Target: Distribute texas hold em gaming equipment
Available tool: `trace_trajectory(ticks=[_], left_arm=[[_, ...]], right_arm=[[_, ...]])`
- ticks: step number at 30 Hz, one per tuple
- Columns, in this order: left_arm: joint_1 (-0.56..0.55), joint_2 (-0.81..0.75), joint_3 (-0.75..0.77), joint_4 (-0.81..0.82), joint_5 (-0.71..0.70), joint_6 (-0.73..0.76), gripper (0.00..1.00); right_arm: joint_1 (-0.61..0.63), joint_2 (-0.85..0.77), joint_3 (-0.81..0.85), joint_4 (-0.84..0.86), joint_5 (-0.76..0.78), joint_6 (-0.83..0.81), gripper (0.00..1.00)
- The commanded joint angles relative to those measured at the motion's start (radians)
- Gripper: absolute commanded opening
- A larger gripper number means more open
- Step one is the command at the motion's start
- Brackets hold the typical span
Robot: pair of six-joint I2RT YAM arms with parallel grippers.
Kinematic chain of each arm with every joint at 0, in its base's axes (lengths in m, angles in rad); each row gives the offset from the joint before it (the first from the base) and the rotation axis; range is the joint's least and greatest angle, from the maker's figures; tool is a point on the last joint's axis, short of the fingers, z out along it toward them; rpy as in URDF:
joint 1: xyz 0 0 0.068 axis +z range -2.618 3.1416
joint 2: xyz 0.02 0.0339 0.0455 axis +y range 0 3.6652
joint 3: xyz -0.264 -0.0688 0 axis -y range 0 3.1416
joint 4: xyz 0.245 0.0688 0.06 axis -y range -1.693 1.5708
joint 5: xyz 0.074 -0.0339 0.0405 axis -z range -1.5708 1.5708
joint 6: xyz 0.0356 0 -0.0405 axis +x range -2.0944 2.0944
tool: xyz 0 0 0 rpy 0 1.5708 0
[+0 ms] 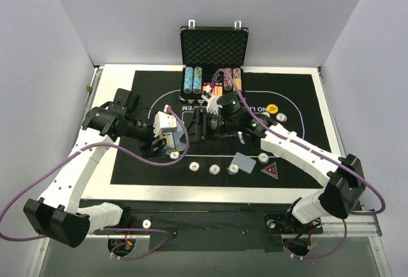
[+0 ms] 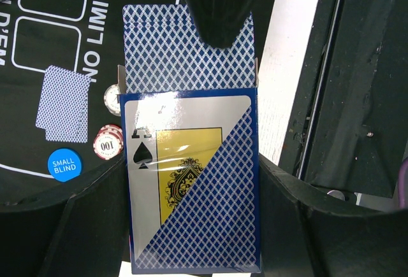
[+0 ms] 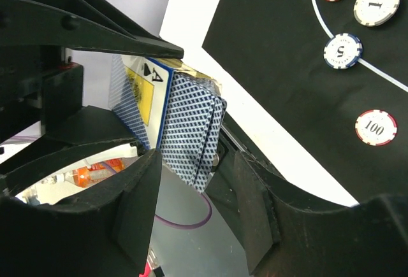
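My left gripper [image 2: 191, 175] is shut on the blue deck box [image 2: 191, 207], ace of spades on its face, held over the mat's left part [image 1: 164, 129]. Blue-backed cards [image 2: 188, 48] stick out of the box's open end. My right gripper [image 3: 196, 162] faces them with its jaws apart, the card ends [image 3: 191, 124] between the fingers with a gap on the right side. Dealt cards [image 2: 60, 102] lie on the mat beside a 100 chip [image 2: 108, 142] and the blue small-blind disc [image 2: 64, 165]. A triangular marker [image 1: 271, 170] lies front right.
The open black case [image 1: 213, 54] with chip columns stands at the back centre. Single chips [image 1: 194, 166] lie in a row along the front of the black mat [image 1: 299, 92]. A yellow disc [image 1: 272, 108] and a card pair [image 1: 243, 162] lie right of centre.
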Motion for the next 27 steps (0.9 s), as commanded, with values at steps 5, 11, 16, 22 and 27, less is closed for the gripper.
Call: trace_trajectory(ticks=[5,11,16,22,27], left_arm=[[0.001,-0.021,0.057,0.04,0.046,0.003,0.0],[0.001,-0.023,0.057,0.037,0.047,0.0,0.0],[0.001,-0.026,0.057,0.04,0.047,0.0,0.0],[0.001,-0.029,0.057,0.043,0.05,-0.004,0.0],[0.003,-0.03,0.054,0.046,0.05,-0.003,0.0]], right_arm=[[0.024,0.073,0.084,-0.072,0.032,-0.062,0.45],[0.024,0.074,0.078,-0.08,0.036,-0.073,0.43],[0.001,0.04,0.045,-0.078,0.038,-0.068,0.37],[-0.026,0.002,-0.023,-0.057,0.029,-0.044,0.3],[-0.04,-0.019,-0.034,-0.055,0.026,-0.039,0.29]])
